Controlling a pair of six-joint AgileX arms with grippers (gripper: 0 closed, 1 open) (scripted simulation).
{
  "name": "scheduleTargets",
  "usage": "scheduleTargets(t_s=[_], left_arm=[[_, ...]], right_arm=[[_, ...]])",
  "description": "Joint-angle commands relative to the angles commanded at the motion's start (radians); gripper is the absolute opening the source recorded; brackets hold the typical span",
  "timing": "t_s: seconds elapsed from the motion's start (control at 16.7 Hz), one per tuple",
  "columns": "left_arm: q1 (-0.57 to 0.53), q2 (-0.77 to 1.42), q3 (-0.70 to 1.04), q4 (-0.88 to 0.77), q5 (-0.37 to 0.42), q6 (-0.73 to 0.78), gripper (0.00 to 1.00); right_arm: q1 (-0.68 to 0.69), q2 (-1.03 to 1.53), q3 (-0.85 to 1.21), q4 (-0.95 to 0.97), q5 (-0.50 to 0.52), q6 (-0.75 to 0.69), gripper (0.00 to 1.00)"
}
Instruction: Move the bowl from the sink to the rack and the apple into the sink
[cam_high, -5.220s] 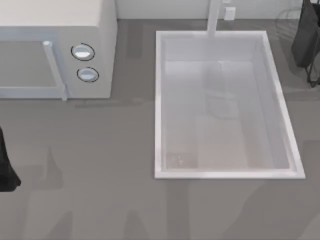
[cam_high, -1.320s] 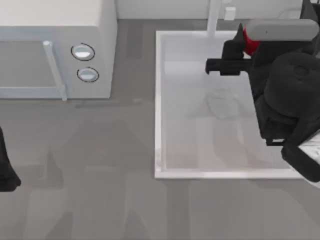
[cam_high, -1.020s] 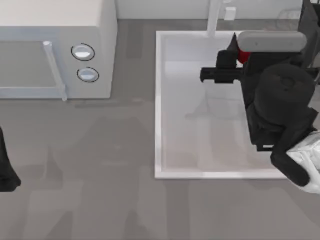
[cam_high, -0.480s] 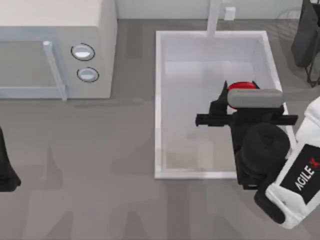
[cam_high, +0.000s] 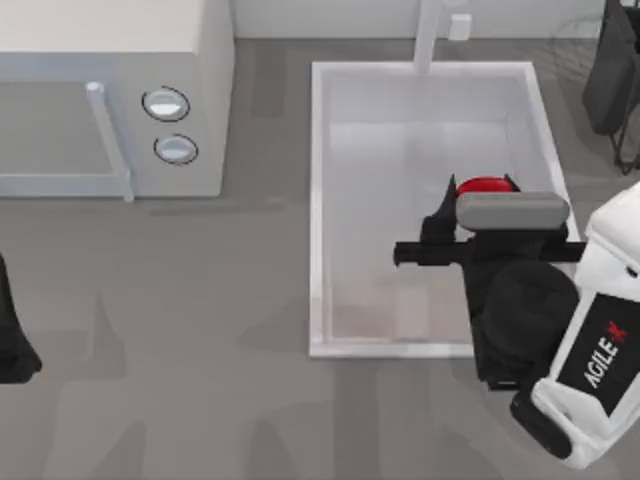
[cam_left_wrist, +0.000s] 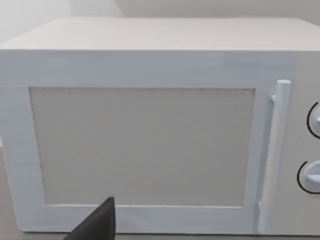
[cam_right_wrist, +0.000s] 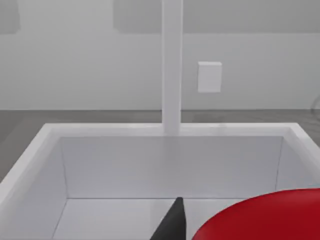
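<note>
1. Red apple (cam_high: 484, 186) sits at the right gripper (cam_high: 470, 215), low over the right half of the sink (cam_high: 318, 200) — apparently still gripped, though I can't tell.
2. Apple step in hand; next move — release, lift out.
3. Left gripper (cam_left_wrist: 97, 225) parked facing the microwave (cam_left_wrist: 150, 65); finger state unclear.

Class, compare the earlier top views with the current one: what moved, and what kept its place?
The right gripper, carrying the apple, came down over the sink. The left arm at the table's left edge, the microwave and the sink stayed put.
</note>
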Motion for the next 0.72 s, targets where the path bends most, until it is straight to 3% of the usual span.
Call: scheduleTargets(t_s=[0.72], left_arm=[[0.000,0.000,0.000,0.000,0.000,0.000,1.00]], right_arm=[[0.000,0.000,0.000,0.000,0.000,0.000,0.98]])
